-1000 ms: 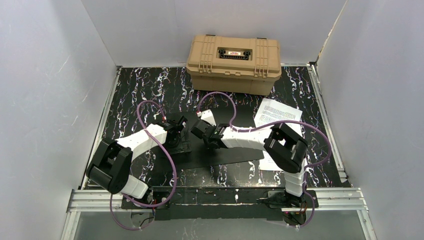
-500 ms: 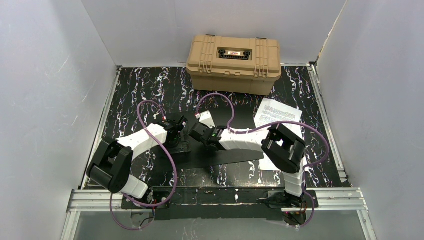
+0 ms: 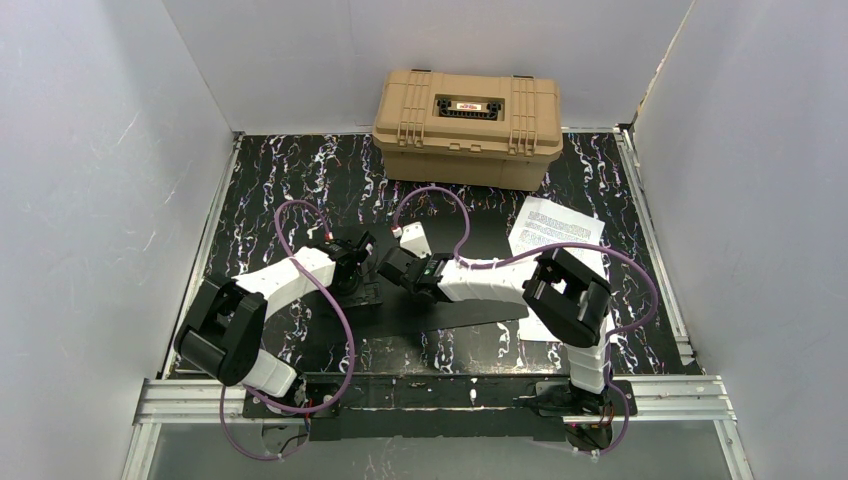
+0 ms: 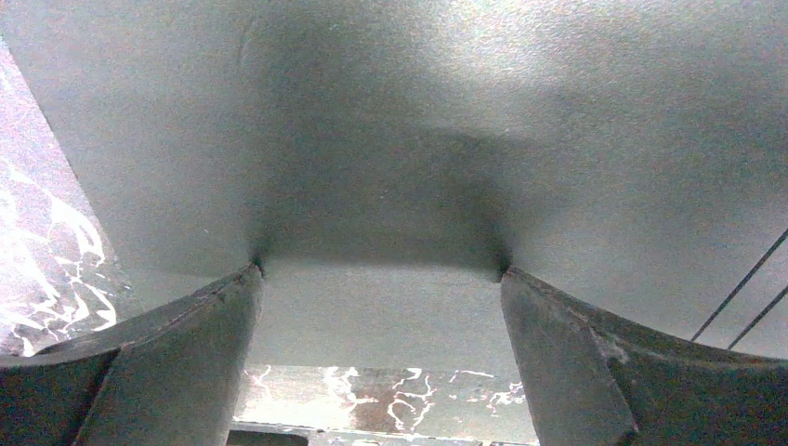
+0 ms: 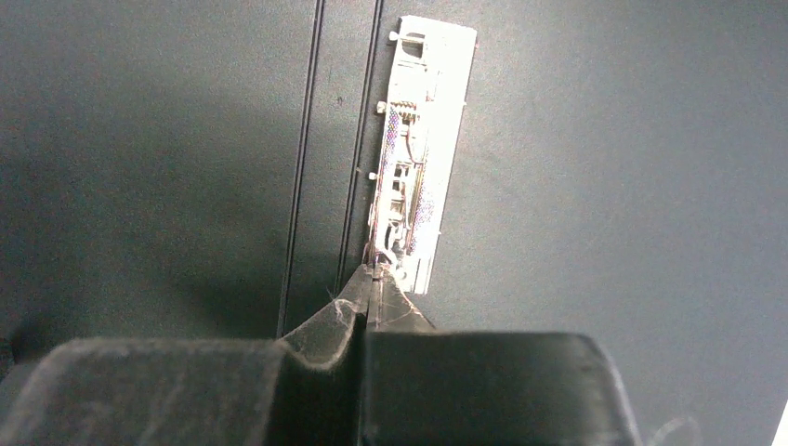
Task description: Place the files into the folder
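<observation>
The folder point(image 3: 470, 312) lies open on the table with its black inside up; the cream outside is hidden. The files point(image 3: 556, 232), white printed sheets, lie to its right, partly under my right arm. Over the folder's left part, my left gripper point(image 3: 348, 266) is open, its fingers point(image 4: 186, 344) wide apart against the black surface point(image 4: 390, 139). My right gripper point(image 3: 392, 264) is shut, and its tips point(image 5: 374, 271) meet at the near end of the metal clip point(image 5: 415, 139) on the folder's spine point(image 5: 307, 139). I cannot tell whether they pinch part of the clip.
A tan plastic hard case point(image 3: 466, 112) stands at the back centre. White walls close in the black marbled table point(image 3: 290, 180) on three sides. A metal rail point(image 3: 440, 392) runs along the near edge by the arm bases. Purple cables loop over both arms.
My right gripper has slid a little to the left along the folder. The left arm has not moved.
</observation>
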Robot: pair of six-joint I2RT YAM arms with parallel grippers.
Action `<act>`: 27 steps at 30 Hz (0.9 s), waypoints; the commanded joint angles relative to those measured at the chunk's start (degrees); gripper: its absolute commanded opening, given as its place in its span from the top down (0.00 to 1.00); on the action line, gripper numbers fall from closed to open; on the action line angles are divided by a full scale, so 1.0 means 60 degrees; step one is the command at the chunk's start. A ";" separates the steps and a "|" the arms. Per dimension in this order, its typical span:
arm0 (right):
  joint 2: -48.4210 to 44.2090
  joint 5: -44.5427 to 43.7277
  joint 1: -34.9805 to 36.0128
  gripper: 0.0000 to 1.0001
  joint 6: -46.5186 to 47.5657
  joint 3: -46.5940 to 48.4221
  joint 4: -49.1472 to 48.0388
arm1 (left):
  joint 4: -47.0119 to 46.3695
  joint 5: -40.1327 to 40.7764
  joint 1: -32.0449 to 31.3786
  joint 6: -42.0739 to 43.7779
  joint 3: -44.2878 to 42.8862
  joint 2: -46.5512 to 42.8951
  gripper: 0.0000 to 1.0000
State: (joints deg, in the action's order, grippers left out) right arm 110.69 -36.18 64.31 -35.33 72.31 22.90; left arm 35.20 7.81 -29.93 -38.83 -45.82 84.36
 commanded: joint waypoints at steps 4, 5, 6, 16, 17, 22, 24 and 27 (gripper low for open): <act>0.0095 -0.0777 -0.0259 0.99 0.0000 -0.0350 0.1930 | 0.0312 0.0299 -0.0036 -0.0058 0.0035 0.0234 0.02; 0.0052 -0.0793 -0.0260 0.99 0.0000 -0.0325 0.1927 | 0.0313 0.0295 -0.0036 -0.0058 0.0035 0.0244 0.02; 0.0017 -0.0795 -0.0262 0.99 0.0000 -0.0296 0.1926 | 0.0307 0.0302 -0.0036 -0.0058 0.0024 0.0251 0.02; -0.0327 -0.0750 -0.0275 0.99 0.0000 0.0207 0.1897 | 0.0355 0.0324 -0.0036 -0.0062 0.0005 0.0219 0.02; -0.0349 -0.0739 -0.0287 0.99 0.0007 0.0276 0.1897 | 0.0356 0.0315 -0.0036 -0.0062 0.0005 0.0220 0.02; -0.0553 -0.0696 -0.0304 0.99 0.0089 0.0587 0.1830 | 0.0351 0.0294 -0.0036 -0.0047 0.0005 0.0159 0.02; -0.0627 -0.0624 -0.0306 0.99 0.0138 0.0737 0.1809 | 0.0361 0.0294 -0.0036 -0.0047 -0.0008 0.0129 0.02; -0.0788 -0.0567 -0.0319 0.99 0.0174 0.0991 0.1791 | 0.0394 0.0273 -0.0036 -0.0043 -0.0038 0.0095 0.02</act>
State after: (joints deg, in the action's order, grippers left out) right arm 108.12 -38.87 63.55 -35.22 76.58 28.60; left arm 35.22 7.99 -30.13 -38.81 -46.17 84.71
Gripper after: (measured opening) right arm 0.029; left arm 0.981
